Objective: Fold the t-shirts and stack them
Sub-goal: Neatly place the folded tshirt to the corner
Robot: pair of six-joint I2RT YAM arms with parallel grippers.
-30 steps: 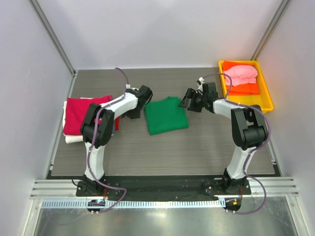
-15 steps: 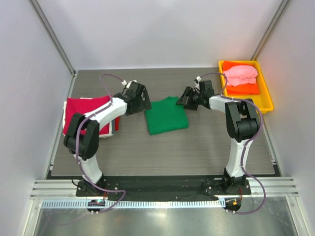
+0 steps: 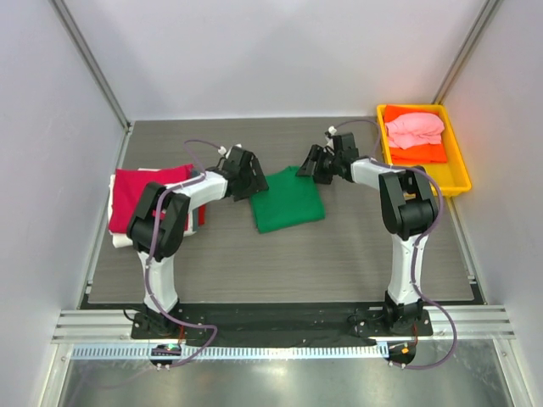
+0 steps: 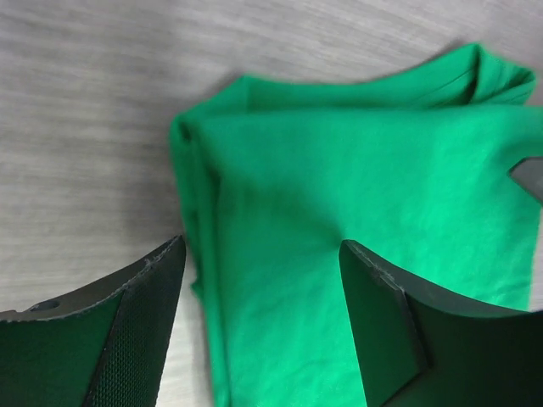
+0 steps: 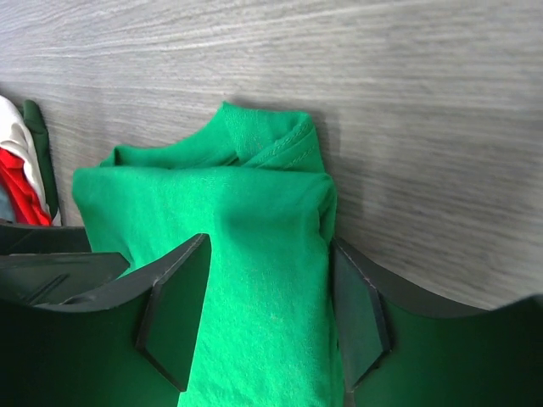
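A grey wood-grain desk fills the overhead view, with two white-and-black arms reaching from its near edge toward the middle. At far left lies a stack of folded shirts, a crimson shirt on top and a white shirt showing beneath. At far right a yellow tray holds a pink shirt on an orange shirt. Only this view takes in both the stack and the tray.

Between the arms lies the folded green t-shirt, flat on the desk. The left fingers meet its far left corner and the right fingers its far right corner. From above, neither pair's spread can be made out.

The wrist cameras settle it. On the left, the two dark fingers stand well apart over the shirt's layered folded edge, with nothing pinched between them. On the right, the fingers are likewise parted, straddling the end of the shirt where the ribbed collar shows, gripping nothing. That view also catches slivers of red and white cloth at its left margin.
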